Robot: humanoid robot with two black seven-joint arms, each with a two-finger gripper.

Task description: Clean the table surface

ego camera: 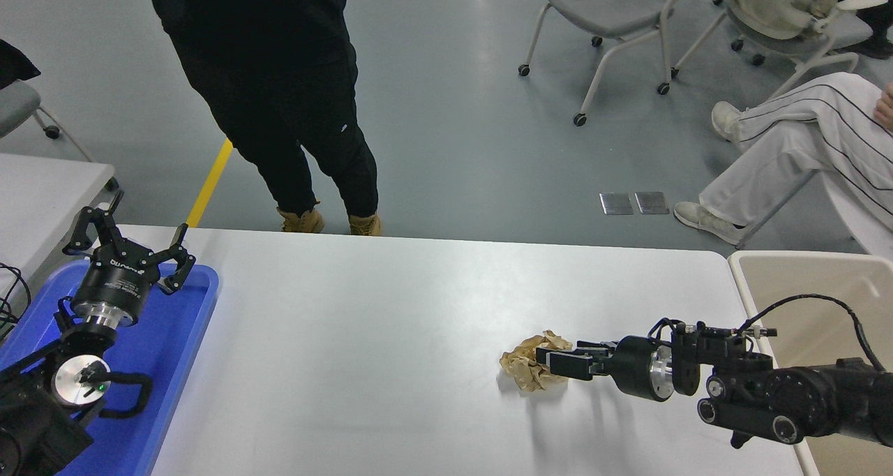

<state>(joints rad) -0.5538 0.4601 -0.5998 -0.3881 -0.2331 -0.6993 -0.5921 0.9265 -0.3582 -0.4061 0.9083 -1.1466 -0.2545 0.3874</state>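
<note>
My right gripper (551,361) reaches level across the table surface (363,336), fingers at crumpled brown paper (524,369); left gripper (132,247) parked, spread.

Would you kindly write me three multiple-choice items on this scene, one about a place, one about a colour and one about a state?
1. Where does the crumpled paper lie?
A. In the tray
B. On the white table, right of its middle
C. On the floor

2. What colour is the tray under the left gripper?
A. Blue
B. Red
C. Green

3. How is the right gripper?
A. Raised high above the table
B. Parked over the tray
C. Low, fingers at the paper

Answers: 1 B, the paper rests on the tabletop near the right arm. 2 A, the tray at lower left is blue. 3 C, its fingers meet the wad; whether they clamp it cannot be told.
</note>
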